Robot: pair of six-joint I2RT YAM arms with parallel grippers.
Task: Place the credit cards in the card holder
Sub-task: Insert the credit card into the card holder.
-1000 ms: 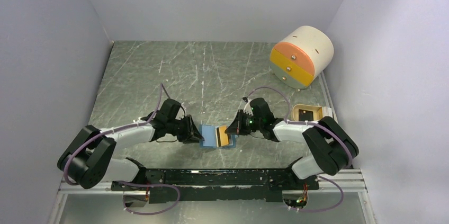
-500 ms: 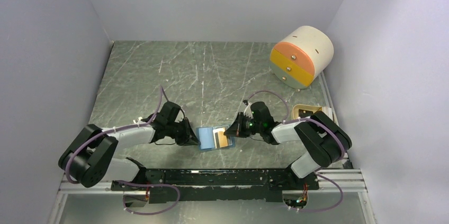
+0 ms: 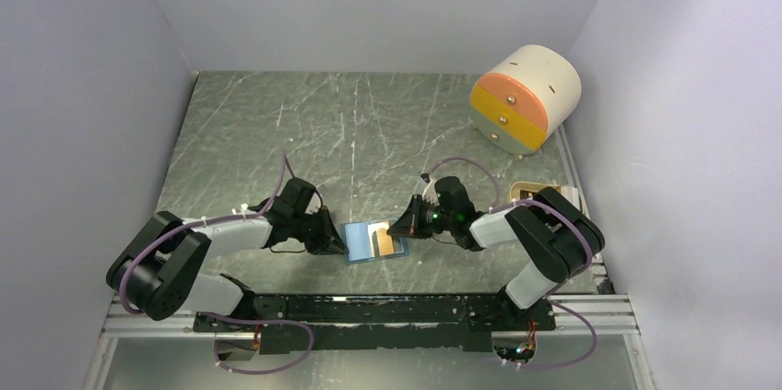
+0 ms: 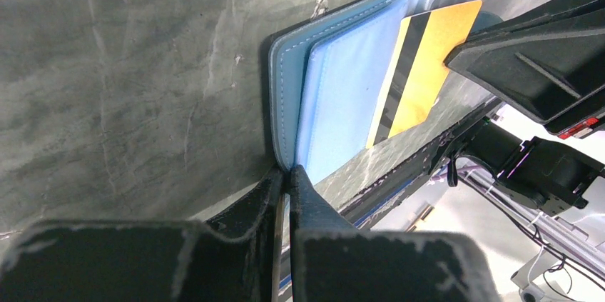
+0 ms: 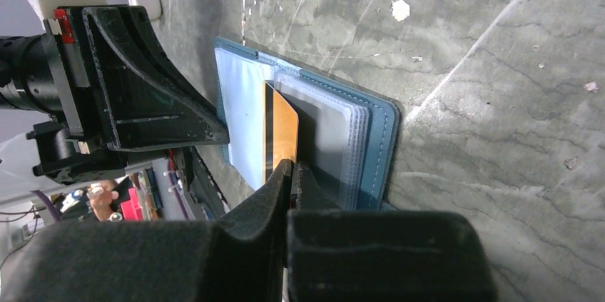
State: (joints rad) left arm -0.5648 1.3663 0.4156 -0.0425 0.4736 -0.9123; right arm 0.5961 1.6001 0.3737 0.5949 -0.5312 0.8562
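Card holder lay open and flat on the counter, at about 6 o'clock in the top view, between the two arms. Left tool was at the holder's 9 o'clock, tips pinched together on the outer cover edge, pinning it. Right tool came in from 3 o'clock, clamped on an orange credit card with a black stripe. The card stood on edge over the fold, its lower edge at the mouth of the light-blue pocket on the left, not seated.

Progress, as I judged it: mid-insert on this card, nothing clearly finished. A grey patch showed behind the sleeves in the right wrist view; can't tell if that was a card already in. Left to do: slide this one home, release, then fetch any others. The tan tray at the counter's 3 o'clock was mostly hidden by the right arm, contents unclear. Cream drum at 1 o'clock sat well apart, not involved.
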